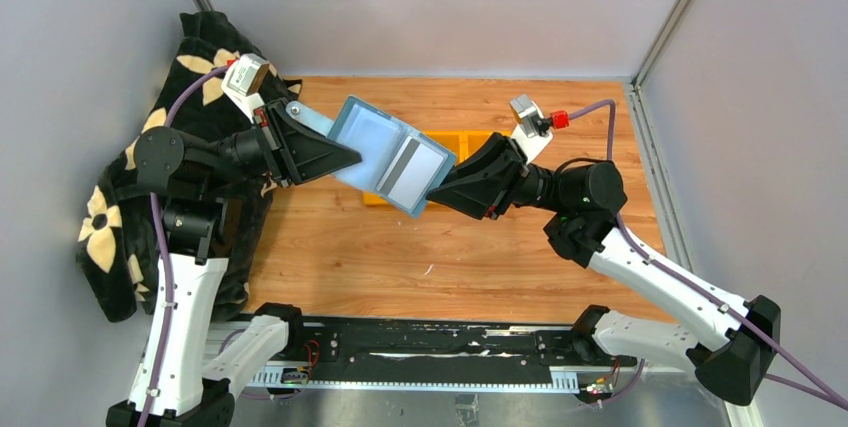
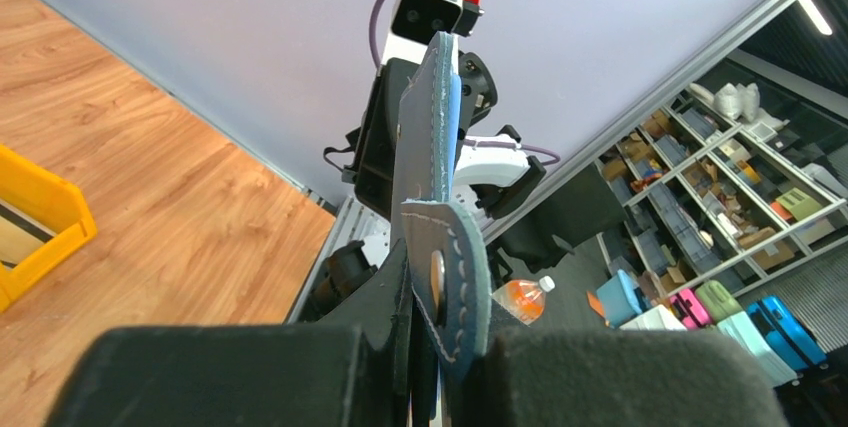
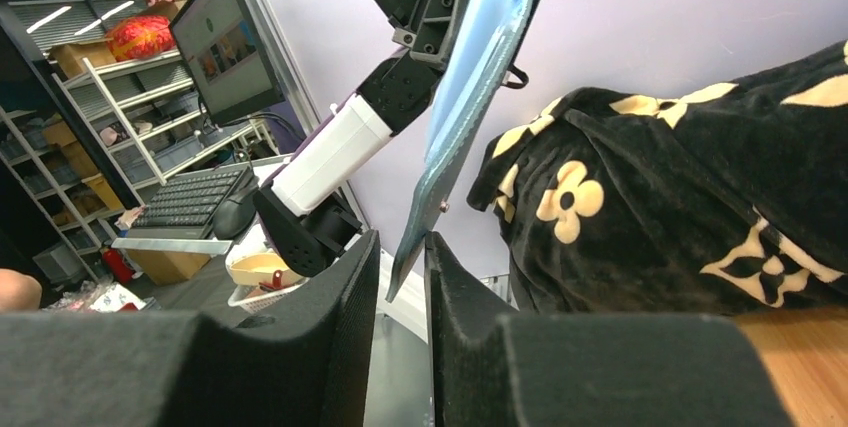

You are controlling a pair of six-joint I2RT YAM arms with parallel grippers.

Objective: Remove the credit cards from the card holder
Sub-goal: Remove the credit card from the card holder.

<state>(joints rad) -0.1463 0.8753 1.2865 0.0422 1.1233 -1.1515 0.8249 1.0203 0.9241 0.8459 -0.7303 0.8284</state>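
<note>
Wooden counter; over its far middle the teal card holder hangs open. Left hand clamps the strap end, likely anchoring it; right hand, narrowly parted, straddles the edge nearest a grey credit card, grip uncertain.
</note>
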